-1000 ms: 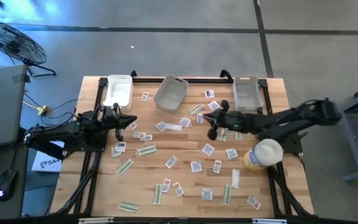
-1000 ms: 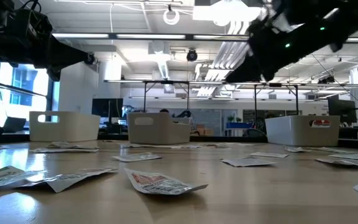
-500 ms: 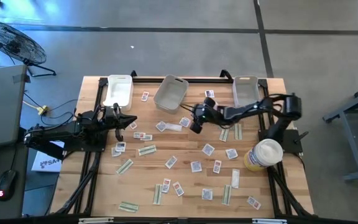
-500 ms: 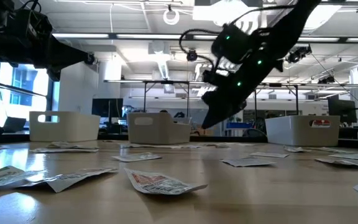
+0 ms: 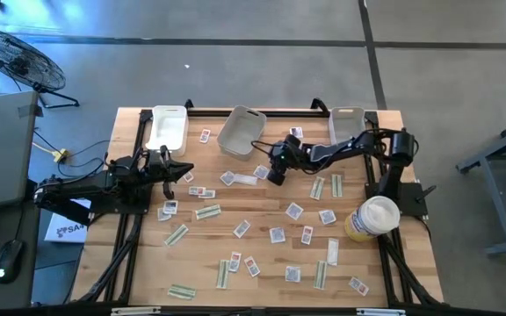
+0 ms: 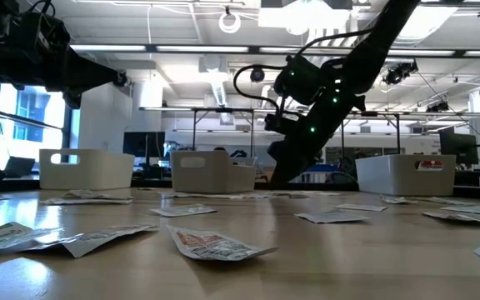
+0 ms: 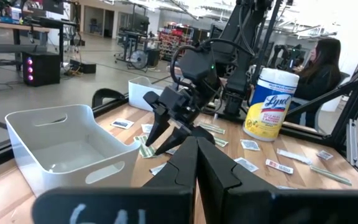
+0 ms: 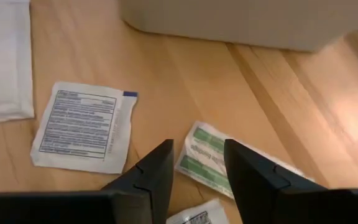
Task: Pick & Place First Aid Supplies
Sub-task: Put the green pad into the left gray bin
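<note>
Overhead, the right gripper (image 5: 274,174) is stretched toward the middle of the table, nose-down just short of the middle bin (image 5: 241,132), over a cluster of packets (image 5: 262,171). I'd judge this the reach step: it is lining up on a packet, and the next move calls for a straight drop so the fingers straddle one piece without catching its neighbours. The left gripper (image 5: 189,172) waits at its own side, fingers pressed together, beside the white bin (image 5: 167,128).

From table height, the right gripper (image 6: 280,171) hangs low above the wood, just right of the middle bin (image 6: 212,172), not yet touching any packet that I can make out.

Through the left wrist camera, the left fingers (image 7: 199,163) are closed with nothing between them; the right gripper (image 7: 163,133) stands farther ahead with its fingers parted over the packets, the round tub (image 7: 269,104) beyond it.

Through the right wrist camera, the right fingers (image 8: 157,168) are spread and empty. A green strip (image 8: 209,157) lies directly beneath the gap between them, a white packet with blue mark (image 8: 84,127) just outside one finger.
</note>
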Robot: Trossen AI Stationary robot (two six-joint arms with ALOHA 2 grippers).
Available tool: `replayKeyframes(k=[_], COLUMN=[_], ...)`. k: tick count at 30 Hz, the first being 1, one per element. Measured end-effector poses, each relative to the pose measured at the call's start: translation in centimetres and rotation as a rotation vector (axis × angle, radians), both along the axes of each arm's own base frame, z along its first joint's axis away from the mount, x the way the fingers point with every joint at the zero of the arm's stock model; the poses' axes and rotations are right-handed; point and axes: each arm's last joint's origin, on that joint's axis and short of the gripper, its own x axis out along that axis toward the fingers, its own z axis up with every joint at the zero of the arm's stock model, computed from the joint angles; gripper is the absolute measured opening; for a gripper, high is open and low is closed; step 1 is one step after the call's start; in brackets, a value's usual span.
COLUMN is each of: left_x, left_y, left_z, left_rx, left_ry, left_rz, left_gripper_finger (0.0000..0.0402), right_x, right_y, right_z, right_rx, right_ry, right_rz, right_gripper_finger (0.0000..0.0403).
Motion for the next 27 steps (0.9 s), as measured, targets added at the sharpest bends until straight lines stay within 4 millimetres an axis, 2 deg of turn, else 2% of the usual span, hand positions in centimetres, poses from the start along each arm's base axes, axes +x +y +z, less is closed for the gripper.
replayKeyframes(k=[14,20,27], left_x=[0.0,0.0,0.0], left_y=[0.0,0.0,0.0], left_z=[0.0,0.0,0.0], left_rx=[0.0,0.0,0.0], left_ry=[0.0,0.0,0.0], left_rz=[0.0,0.0,0.0], left_gripper_finger=[0.0001,0.0001,0.0001], right_x=[0.1,0.1,-0.1], right_y=[0.1,-0.1,-0.4], right_z=[-0.3,-1.4,-1.5], right_rx=[0.015,0.001,-0.001], right_ry=[0.014,0.044,0.054], right_rz=[0.075,0.038,0.0], right_gripper_finger=[0.0117,0.0116,0.011])
